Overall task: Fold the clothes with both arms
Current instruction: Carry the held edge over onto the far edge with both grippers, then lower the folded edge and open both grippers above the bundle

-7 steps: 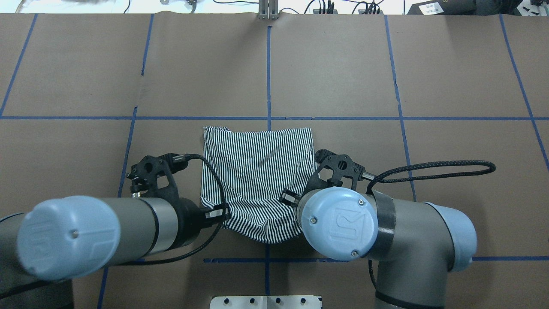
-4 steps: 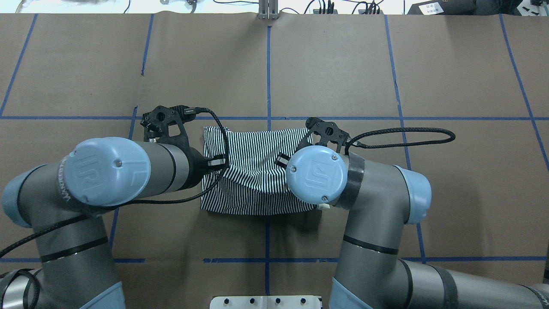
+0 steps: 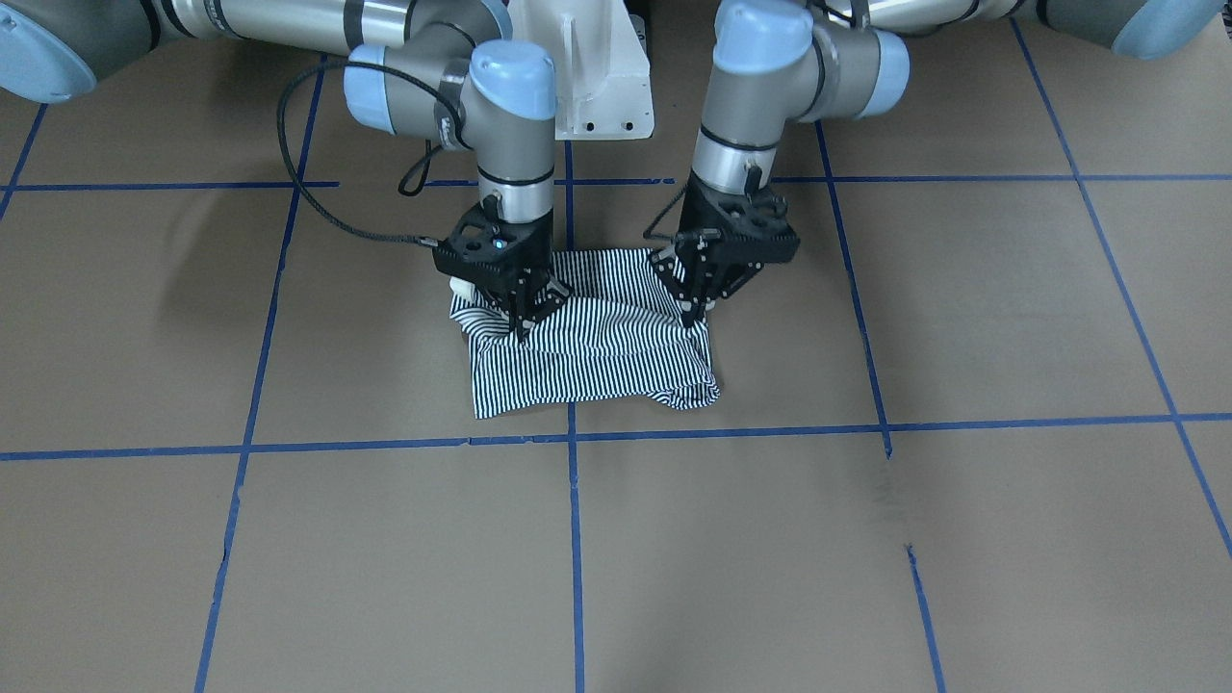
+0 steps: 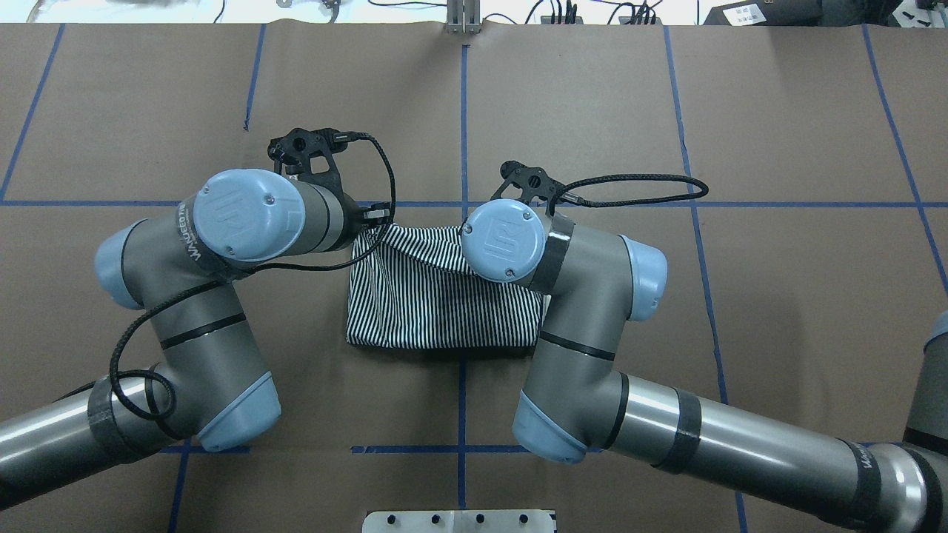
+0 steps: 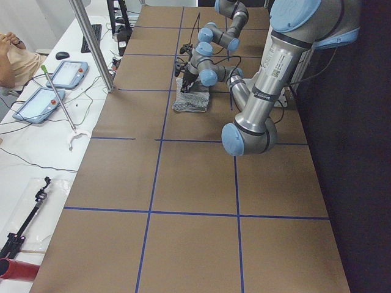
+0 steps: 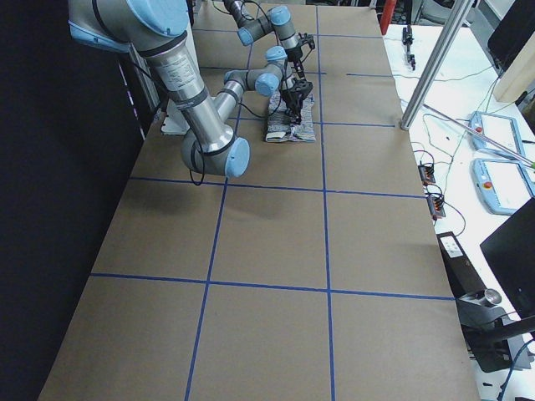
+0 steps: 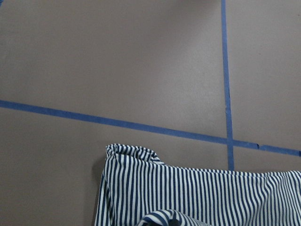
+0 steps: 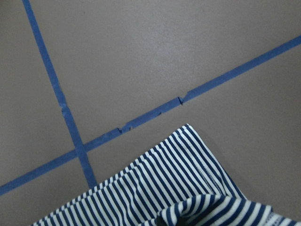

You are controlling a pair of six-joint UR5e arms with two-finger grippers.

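The striped polo shirt (image 3: pixel 597 361) lies doubled over near the middle of the table (image 3: pixel 866 539), across a blue tape line (image 3: pixel 576 539). We hold its upper layer near both sides, the left gripper (image 3: pixel 693 316) and right gripper (image 3: pixel 521 327) each pinched shut on fabric, so that, we judge, the fold can be laid square. The white pedestal base (image 3: pixel 587 77) stands well behind, and only our own arms (image 4: pixel 585 311) get in the way, covering both grips in the overhead view.
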